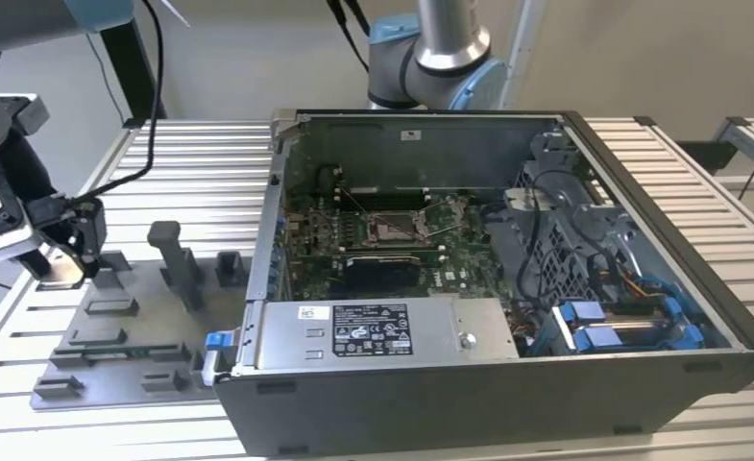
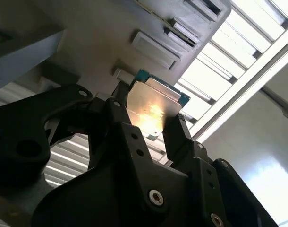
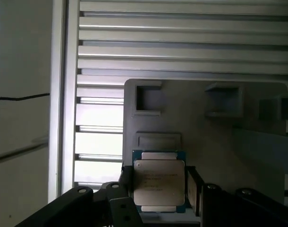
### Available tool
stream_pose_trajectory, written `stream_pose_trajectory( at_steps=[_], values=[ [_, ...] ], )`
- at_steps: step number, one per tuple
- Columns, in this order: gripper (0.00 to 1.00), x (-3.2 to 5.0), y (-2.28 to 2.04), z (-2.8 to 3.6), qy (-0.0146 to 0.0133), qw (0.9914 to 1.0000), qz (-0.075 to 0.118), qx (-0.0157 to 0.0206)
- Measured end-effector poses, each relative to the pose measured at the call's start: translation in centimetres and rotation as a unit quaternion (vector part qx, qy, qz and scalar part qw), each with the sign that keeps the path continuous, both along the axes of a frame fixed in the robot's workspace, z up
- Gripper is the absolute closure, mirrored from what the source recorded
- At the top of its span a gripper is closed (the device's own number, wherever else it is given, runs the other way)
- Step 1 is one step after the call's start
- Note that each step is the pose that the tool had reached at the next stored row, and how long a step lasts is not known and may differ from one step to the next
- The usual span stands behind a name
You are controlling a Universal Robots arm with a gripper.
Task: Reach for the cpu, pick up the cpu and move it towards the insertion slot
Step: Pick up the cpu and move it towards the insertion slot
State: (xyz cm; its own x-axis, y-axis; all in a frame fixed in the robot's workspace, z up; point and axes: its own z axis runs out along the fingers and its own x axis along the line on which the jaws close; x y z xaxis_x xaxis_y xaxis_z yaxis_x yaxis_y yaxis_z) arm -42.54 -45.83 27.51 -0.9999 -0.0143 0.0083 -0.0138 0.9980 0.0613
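Held one cpu (image 3: 159,182) clamped edge to edge between the claw's (image 3: 160,185) two fingers (image 3: 194,189), dead centre, flat face toward the wrist. Hung just over one grey fixture tray (image 1: 120,331) on the worktop (image 1: 197,163). Judged the one insertion slot (image 1: 396,227) well away from the claw, toward the exterior view's right, inside the open computer case (image 1: 479,394).
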Motion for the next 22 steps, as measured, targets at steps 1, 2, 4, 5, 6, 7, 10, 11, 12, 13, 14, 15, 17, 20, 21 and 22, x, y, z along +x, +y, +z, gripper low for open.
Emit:
stream_pose_trajectory(
  at_steps=[1,2,4,5,6,7,10,11,12,13,14,15,17,20,21,22],
  values=[
    [1.0,0.0,0.0,0.41,0.0001,1.0,0.0,0.0],
    [1.0,0.0,0.0,0.89,0.0,1.0,0.0,0.0],
    [1.0,0.0,0.0,1.84,0.0001,1.0,0.0,-0.0001],
    [1.0,0.0,0.0,2.28,0.0,1.0,0.0,-0.0001],
    [1.0,0.0,0.0,2.74,0.0,1.0,0.0,-0.0001],
    [1.0,0.0,0.0,3.16,0.0001,1.0,0.0,-0.0002],
    [1.0,0.0,0.0,4.57,0.0001,1.0,0.0,-0.0007],
    [1.0,0.0,0.0,5.01,0.0,1.0,0.0,-0.0008],
    [1.0,0.01,-0.01,5.45,0.0,1.0,0.0,-0.0012],
    [1.0,0.0,0.0,5.89,0.0001,1.0,0.0,-0.0017],
    [1.0,0.0,0.0,6.28,0.0001,1.0,0.0,-0.0024],
    [1.0,0.0,0.0,6.64,0.0,0.99999,0.0,-0.0034],
    [1.0,0.0,0.0,7.18,0.0,0.99998,0.0,-0.007],
    [1.0,0.0,-0.01,8.04,0.0001,0.99992,0.0,-0.0123],
    [1.0,0.0,0.0,8.4,0.0001,0.99991,0.0,-0.0135],
    [1.0,0.0,0.0,8.75,0.0,0.99989,0.0,-0.0148]
  ],
)
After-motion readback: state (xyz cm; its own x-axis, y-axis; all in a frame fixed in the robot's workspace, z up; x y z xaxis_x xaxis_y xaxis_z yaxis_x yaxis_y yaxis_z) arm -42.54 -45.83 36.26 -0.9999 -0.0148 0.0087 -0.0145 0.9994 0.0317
